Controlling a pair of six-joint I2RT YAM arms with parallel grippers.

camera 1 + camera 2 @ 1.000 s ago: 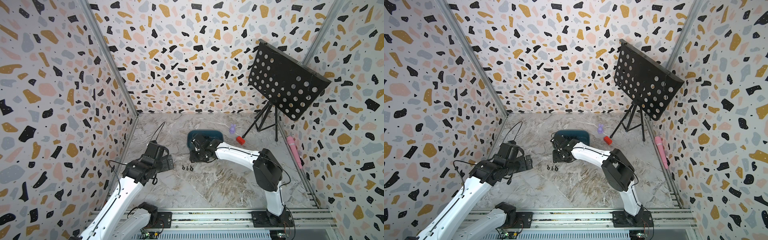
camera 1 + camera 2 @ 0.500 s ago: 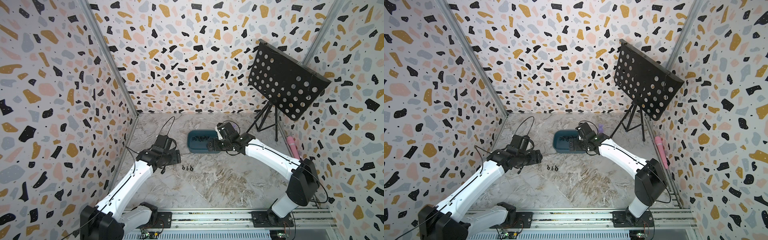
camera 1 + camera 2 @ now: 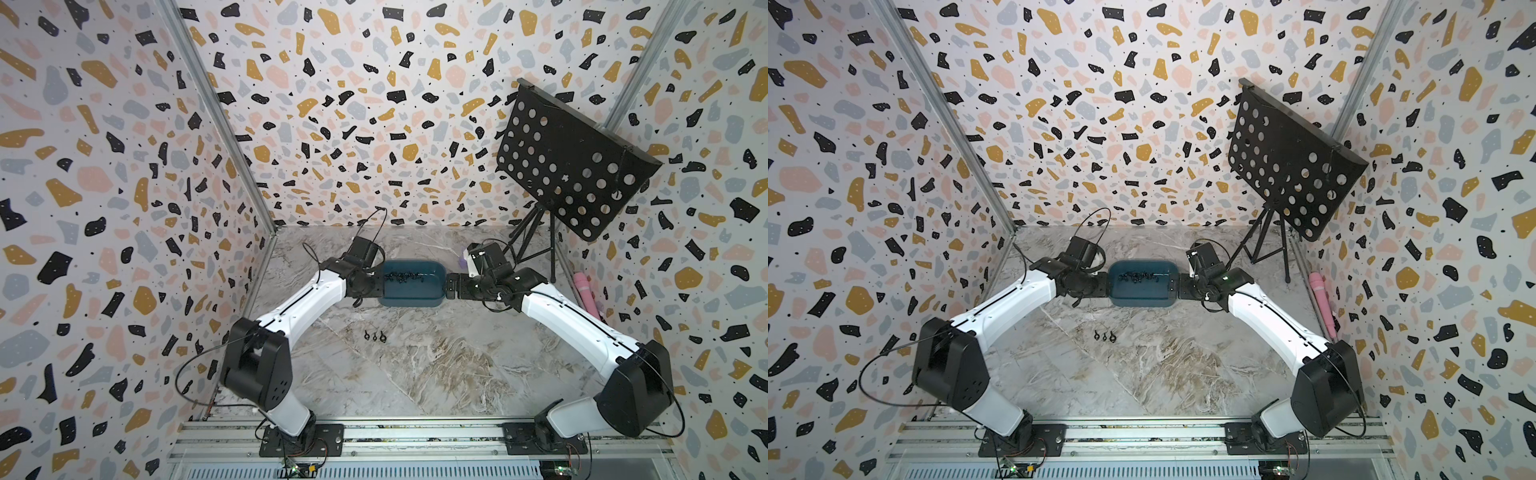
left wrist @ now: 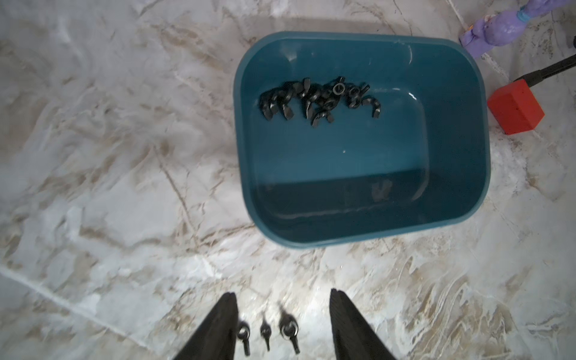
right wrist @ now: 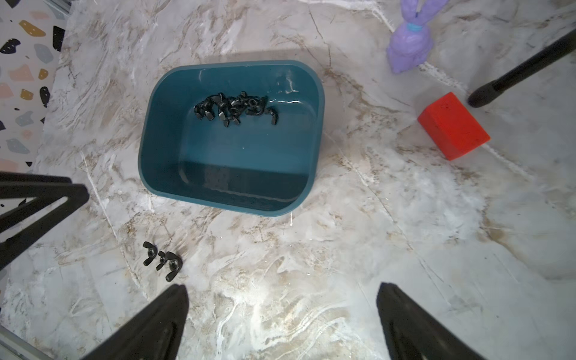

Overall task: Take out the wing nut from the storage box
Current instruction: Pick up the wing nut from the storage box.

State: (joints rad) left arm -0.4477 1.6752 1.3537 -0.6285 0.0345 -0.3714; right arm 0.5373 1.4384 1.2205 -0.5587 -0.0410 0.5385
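- Teal-blue plastic storage box [image 3: 411, 300] is set on the marble-patterned table [image 3: 436, 374]; a heap of black wing nuts [image 4: 318, 99] is gathered inside, along the long wall farther from the arm bases.
- Three loose wing nuts [image 3: 375, 336] are laid in a row on the table, apart from the box.
- Left gripper [image 4: 282, 293]: jaws spread, nothing pinched; loose nuts are framed between its fingers.
- Right gripper [image 5: 282, 286]: jaws spread wide, nothing held.
- In both top views a gripper is placed at each short end of the box; contact cannot be told.
- Red block [image 5: 452, 124] and purple rabbit toy [image 5: 408, 46] are noted near the box's right end; open table is left toward the bases.
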